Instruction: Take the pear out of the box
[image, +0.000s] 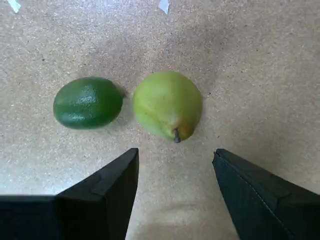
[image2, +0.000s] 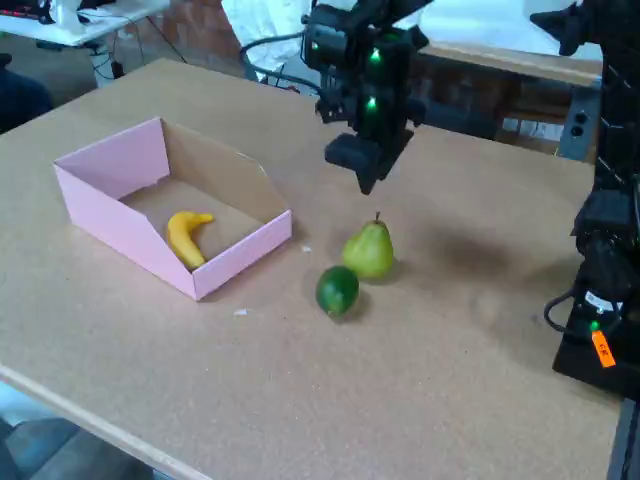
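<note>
Smooth yellow-green pear (image2: 369, 250) on speckled tabletop (image2: 470, 340), outside pink cardboard box (image2: 120, 235); gripper (image: 175, 165) hovering above, fingers spread, empty.

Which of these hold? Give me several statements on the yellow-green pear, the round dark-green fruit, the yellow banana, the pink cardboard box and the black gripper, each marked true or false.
1. The small yellow-green pear lies inside the shallow pink cardboard box. False: it stands on the tabletop, outside the box.
2. The yellow banana lies in the box. True.
3. The black gripper is shut on the pear. False: its jaws are open, and the pear lies beyond the fingertips in the wrist view.
4. The round dark-green fruit sits on the table next to the pear. True.
5. The pear's stem points straight down in the fixed view. False: it points up.
</note>
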